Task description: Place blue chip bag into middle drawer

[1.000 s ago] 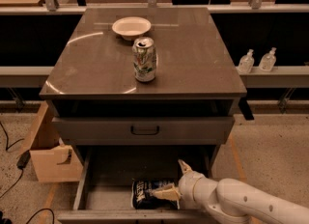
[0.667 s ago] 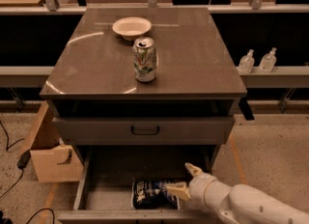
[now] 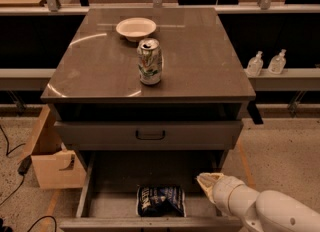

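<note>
The blue chip bag, dark navy foil with white lettering, lies flat on the floor of the open middle drawer, close to its front edge and near the middle. My gripper is at the drawer's right side, just right of the bag and a little above the drawer floor. It is apart from the bag and holds nothing. The white arm reaches in from the lower right corner.
Above the open drawer is a closed drawer front with a black loop handle. A green-and-white can and a white bowl stand on the cabinet top. A cardboard box sits at the left, two clear bottles on a ledge at the right.
My gripper was at the bag's right end inside the drawer. It has drawn back to the right, and the bag stays lying on the drawer floor.
</note>
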{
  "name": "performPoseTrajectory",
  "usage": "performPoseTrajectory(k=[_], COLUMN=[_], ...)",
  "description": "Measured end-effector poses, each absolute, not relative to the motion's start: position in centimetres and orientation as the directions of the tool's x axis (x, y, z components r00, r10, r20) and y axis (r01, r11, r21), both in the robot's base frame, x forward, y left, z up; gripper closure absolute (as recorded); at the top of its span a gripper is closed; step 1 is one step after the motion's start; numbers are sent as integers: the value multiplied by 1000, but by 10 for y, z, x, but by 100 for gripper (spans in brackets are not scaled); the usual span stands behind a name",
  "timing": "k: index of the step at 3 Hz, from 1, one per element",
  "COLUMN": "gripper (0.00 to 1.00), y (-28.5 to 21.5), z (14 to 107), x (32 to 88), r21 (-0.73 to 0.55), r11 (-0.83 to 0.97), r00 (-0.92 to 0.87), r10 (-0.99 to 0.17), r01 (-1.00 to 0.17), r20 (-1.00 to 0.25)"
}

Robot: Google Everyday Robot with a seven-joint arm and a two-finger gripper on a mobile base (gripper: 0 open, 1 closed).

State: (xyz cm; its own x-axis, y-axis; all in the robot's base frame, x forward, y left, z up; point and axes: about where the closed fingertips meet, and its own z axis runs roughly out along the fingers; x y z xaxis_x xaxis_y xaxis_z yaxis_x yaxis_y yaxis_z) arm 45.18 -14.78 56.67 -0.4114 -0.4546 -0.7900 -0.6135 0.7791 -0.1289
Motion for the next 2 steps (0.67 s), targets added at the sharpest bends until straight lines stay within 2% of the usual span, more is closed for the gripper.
performPoseTrajectory(k=[1, 2], gripper=[100, 100], y=[-147, -147], z=[566, 566], x=[452, 452], r21=[-127, -127], r11=[778, 778], r00=[-411, -411], r10=[-454, -454], r01=[-615, -615], r20=[-790, -790])
